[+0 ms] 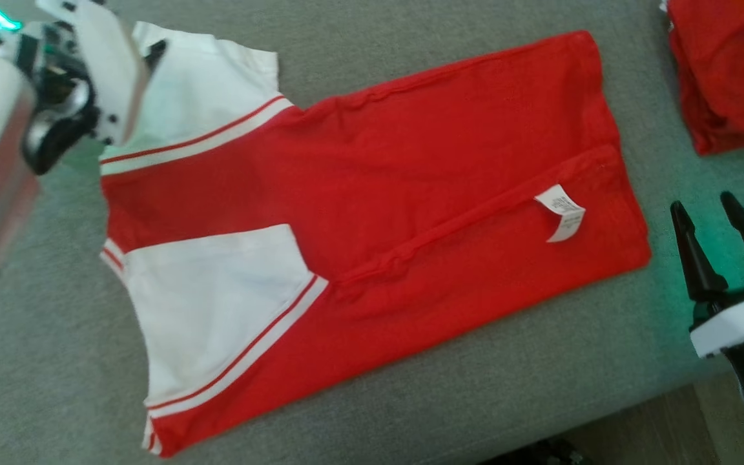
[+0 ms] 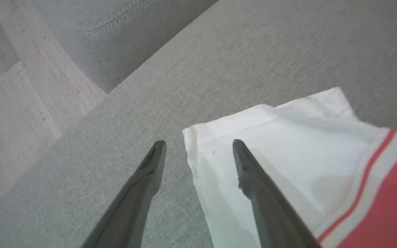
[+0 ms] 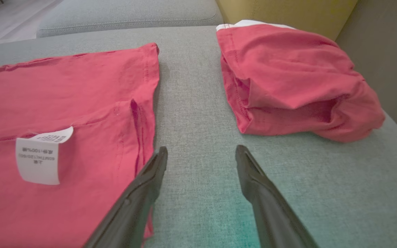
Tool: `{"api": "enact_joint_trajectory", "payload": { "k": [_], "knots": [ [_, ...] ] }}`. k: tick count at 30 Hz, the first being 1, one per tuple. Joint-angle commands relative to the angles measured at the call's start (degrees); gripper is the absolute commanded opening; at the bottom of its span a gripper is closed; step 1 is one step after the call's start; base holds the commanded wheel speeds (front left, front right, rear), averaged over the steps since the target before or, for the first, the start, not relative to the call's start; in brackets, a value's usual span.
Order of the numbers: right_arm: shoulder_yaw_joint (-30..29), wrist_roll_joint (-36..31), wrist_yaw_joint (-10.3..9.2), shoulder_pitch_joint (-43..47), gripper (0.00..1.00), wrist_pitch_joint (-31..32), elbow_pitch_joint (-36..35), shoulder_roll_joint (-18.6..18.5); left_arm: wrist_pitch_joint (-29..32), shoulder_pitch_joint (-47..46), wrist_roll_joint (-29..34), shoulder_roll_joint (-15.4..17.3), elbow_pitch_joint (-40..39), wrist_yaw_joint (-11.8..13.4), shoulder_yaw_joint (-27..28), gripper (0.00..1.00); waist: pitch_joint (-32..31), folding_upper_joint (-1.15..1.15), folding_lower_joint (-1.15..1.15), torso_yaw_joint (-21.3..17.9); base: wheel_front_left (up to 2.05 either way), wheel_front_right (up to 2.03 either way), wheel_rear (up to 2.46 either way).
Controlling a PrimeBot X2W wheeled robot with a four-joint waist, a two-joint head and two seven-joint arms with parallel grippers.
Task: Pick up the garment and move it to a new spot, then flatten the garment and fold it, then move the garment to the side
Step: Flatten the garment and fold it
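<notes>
1. The left gripper [image 2: 199, 144] stands wide open and holds nothing. Its two fingers straddle the outer edge of the garment's white sleeve [image 2: 288, 144]: one finger is over the sleeve, the other over bare grey cushion [image 2: 219, 62]. Whether either fingertip touches the cloth I cannot tell.
2. The right gripper [image 3: 201, 150] is also spread wide and empty. It hovers over bare cushion, with the garment's hem [image 3: 148, 79] just beside one finger and a second red pile [image 3: 288, 79] ahead of the other finger, apart from it.
3. The garment [image 1: 411, 194] lies flat on the cushion between the two grippers, with its long axis running from one gripper to the other.
4. Its white-sleeved shoulder end points to the left gripper, and its red hem end points to the right gripper.
5. A fold edge runs along the garment's length, and a white care label [image 1: 560, 212] lies on it near the hem, close to the right gripper.
</notes>
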Motion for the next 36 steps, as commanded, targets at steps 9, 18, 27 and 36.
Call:
{"api": "enact_joint_trajectory", "payload": {
  "k": [9, 18, 27, 36],
  "knots": [
    [1.3, -0.1, 0.39, -1.2, 1.0, -0.8, -0.1, -0.3, -2.2, -6.1, -0.7, 4.8, 3.9, 0.1, -2.8, 1.0, 2.3, 0.0, -0.01, -2.9, 0.0, 0.0, 0.0],
    [1.5, 1.8, 0.39, -1.8, 1.0, -1.4, 0.6, 0.4, -1.4, -8.0, -4.5, 5.8, 6.0, 0.1, -6.0, 0.0, 3.5, 0.0, -0.01, -3.6, 0.0, 0.0, 0.0],
    [1.1, 7.4, 0.39, -7.3, 1.0, 0.2, -3.6, -4.4, -3.1, -9.5, -9.7, 6.8, 2.9, 0.1, -9.4, 0.0, 2.9, 0.0, -0.01, -2.0, 0.0, 0.0, 0.0],
    [8.6, 17.0, 0.39, -20.2, 1.0, 14.4, -1.3, -8.5, -8.2, -13.3, -12.5, 4.6, -1.9, 0.1, -13.4, 0.0, 2.7, 0.0, -0.01, 2.3, 0.0, 0.0, 0.0]
  ]
}}
